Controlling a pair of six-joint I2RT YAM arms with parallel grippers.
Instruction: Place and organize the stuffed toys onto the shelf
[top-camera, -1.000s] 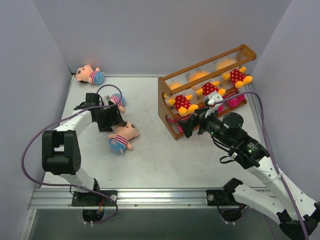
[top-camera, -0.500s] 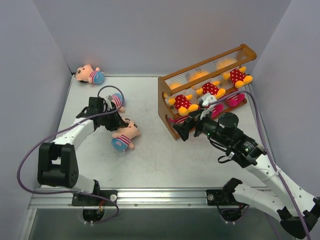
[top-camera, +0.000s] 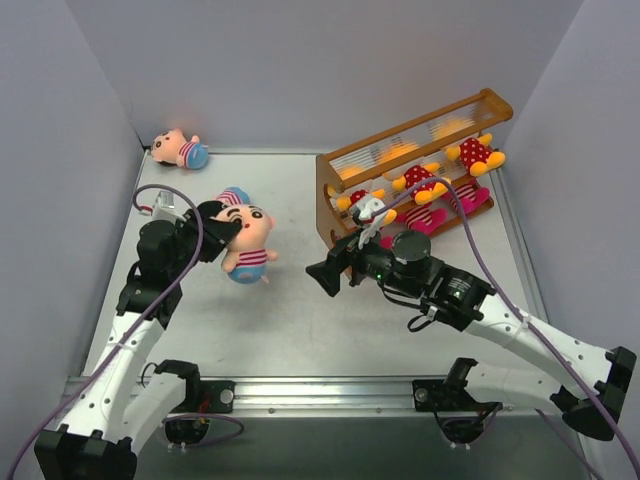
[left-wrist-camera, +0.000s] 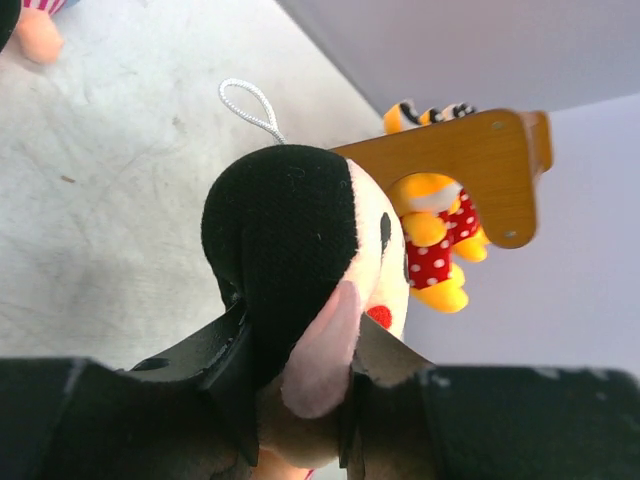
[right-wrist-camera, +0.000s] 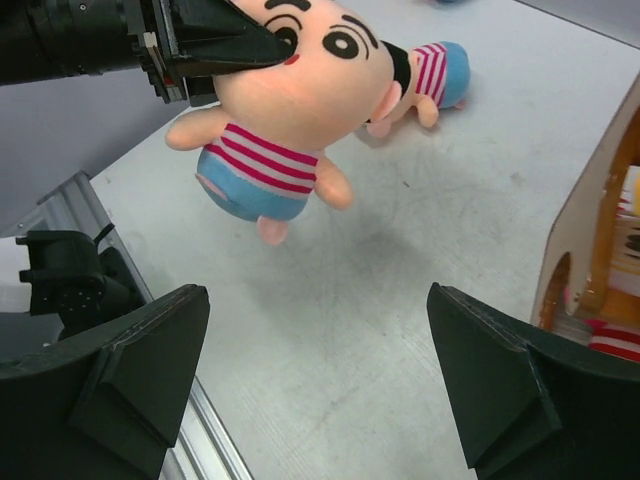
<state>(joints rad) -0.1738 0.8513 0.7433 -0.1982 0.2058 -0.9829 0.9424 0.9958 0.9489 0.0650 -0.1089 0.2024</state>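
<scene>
The left claw (top-camera: 224, 228) is clamped on the black-haired head of a boy doll (top-camera: 246, 248), pinching it from both sides. The doll hangs clear of the counter (top-camera: 300, 330), face towards the right arm, striped shirt and blue shorts dangling below. The right claw (right-wrist-camera: 318, 300) is spread wide with nothing in it, hovering over bare counter between the held doll and the shelf (top-camera: 335, 170), facing the doll. A second boy doll (top-camera: 234, 196) lies on the counter just behind the held one. A third boy doll (top-camera: 180, 150) lies in the far left corner. On the shelf, yellow bears (top-camera: 476, 153) in red polka dots sit on the middle tier and magenta-limbed dolls (top-camera: 432, 218) on the tier below.
</scene>
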